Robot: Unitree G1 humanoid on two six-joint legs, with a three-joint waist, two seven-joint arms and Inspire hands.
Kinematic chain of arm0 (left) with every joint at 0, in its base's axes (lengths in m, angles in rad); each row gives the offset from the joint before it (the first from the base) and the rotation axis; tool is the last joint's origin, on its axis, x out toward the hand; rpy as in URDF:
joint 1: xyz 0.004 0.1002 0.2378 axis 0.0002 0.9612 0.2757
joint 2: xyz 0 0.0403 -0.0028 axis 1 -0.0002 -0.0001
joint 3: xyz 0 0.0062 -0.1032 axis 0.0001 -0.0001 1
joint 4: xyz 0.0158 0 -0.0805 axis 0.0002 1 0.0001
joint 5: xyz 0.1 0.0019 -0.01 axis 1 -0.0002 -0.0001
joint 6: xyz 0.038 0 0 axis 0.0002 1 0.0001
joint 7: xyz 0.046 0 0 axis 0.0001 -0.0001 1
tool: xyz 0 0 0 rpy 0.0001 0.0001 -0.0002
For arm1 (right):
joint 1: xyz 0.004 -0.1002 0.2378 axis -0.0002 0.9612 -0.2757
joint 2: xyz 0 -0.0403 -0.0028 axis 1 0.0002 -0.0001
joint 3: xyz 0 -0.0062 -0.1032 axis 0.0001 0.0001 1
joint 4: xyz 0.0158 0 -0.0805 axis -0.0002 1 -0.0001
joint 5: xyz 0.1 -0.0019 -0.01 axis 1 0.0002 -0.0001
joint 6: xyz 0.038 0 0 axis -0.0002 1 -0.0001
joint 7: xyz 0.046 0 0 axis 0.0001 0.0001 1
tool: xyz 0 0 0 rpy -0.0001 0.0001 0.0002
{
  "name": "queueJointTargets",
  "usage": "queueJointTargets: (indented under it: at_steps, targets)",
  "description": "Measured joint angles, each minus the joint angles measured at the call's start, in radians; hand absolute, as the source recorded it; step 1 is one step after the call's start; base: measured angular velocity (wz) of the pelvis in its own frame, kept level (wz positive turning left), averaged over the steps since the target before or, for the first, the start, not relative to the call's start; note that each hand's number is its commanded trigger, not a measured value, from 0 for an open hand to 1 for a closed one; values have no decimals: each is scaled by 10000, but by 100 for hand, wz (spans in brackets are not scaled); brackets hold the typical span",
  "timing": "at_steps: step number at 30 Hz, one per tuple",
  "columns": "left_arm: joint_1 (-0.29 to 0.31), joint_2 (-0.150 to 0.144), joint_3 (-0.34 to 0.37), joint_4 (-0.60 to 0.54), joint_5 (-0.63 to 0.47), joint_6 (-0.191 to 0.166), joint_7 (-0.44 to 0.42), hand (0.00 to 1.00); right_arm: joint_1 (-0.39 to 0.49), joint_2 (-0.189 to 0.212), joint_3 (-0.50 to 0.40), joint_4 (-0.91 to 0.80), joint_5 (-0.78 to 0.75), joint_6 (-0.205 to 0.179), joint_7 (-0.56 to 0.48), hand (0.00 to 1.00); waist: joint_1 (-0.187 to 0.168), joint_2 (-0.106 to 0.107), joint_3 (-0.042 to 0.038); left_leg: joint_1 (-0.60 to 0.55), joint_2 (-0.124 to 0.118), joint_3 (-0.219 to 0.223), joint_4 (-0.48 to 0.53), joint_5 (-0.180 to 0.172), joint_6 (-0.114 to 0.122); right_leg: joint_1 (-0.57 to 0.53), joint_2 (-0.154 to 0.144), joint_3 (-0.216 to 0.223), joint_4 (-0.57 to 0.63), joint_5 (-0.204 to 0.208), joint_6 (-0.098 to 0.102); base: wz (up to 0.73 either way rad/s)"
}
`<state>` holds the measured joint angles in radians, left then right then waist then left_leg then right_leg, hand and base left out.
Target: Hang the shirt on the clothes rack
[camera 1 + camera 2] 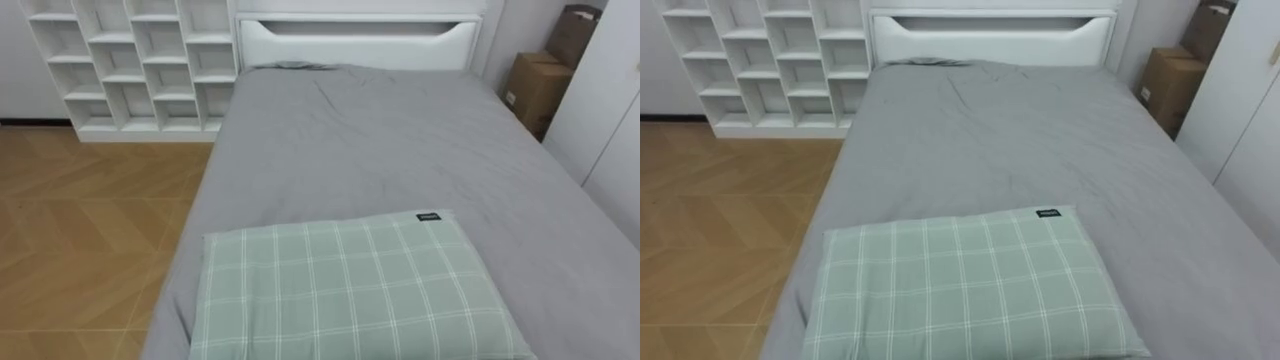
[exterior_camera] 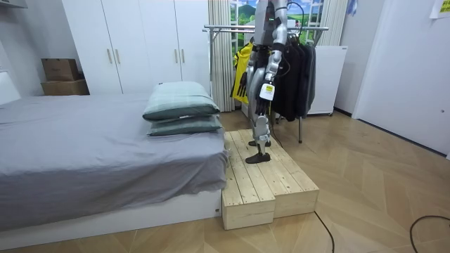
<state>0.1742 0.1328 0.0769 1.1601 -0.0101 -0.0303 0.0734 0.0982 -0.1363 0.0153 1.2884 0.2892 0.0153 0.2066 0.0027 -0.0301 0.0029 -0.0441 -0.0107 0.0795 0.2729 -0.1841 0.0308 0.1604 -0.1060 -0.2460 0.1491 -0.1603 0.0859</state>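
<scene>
Found dark clothes and a yellow garment hanging on the clothes rack, just behind the robot. Noted left hand lowered at the side; it holds nothing, but cannot tell finger state. Stands on wooden platform facing checked pillow on grey bed.

You're looking down the bed, its grey sheet lightly creased. A green checked pillow lies flat at the near end, closer to the left edge. In the room view it tops a second pillow.
</scene>
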Motion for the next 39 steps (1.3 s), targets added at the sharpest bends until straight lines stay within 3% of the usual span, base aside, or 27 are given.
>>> queueJointTargets:
  at_steps: [7, 11, 18, 28, 33, 39]
  targets:
    - [24, 91, 3, 2, -488, 277, -414, 0, 0, 0, -43, -23, 292, 293, 14, 0, -5, -5, 5, 11, -5, 8, 14, 57, -89, 37, 2, 34, 0, -163, -154, 1]
    - [49, 130, 5, 0, -675, 398, -574, 0, 4, 9, -105, -62, 340, 378, 25, 0, -3, -14, 2, 12, -26, 73, 25, 119, -105, -9, 2, 221, 24, -455, -237, 0]
    - [-5, 175, 87, -20, -757, 730, -847, 0, 8, 3, -170, -151, 607, 726, 61, 0, -14, -47, -96, 27, -39, 68, 8, 131, -128, 36, 12, 231, 39, -498, -277, 1]
    - [-81, 171, -33, -1, -1169, 746, -850, 0, 32, -67, 33, -145, 897, 728, 158, 0, -15, 42, -8, 56, -20, 66, -66, 75, -190, 3, 32, 251, 38, -490, -287, 0]
    - [42, 173, -20, 13, -1154, 746, -834, 0, 20, -68, 13, -140, 895, 724, 160, 0, 2, 40, 91, 177, -4, 174, -195, 63, -203, 6, 36, 437, 54, -480, -298, -7]
    - [87, 173, -5, -3, -1065, 744, -814, 0, 29, -66, 4, -140, 1003, 694, 159, 0, -13, 45, 93, 147, 6, 243, -175, 34, -193, -53, 38, 518, 54, -470, -293, -5]
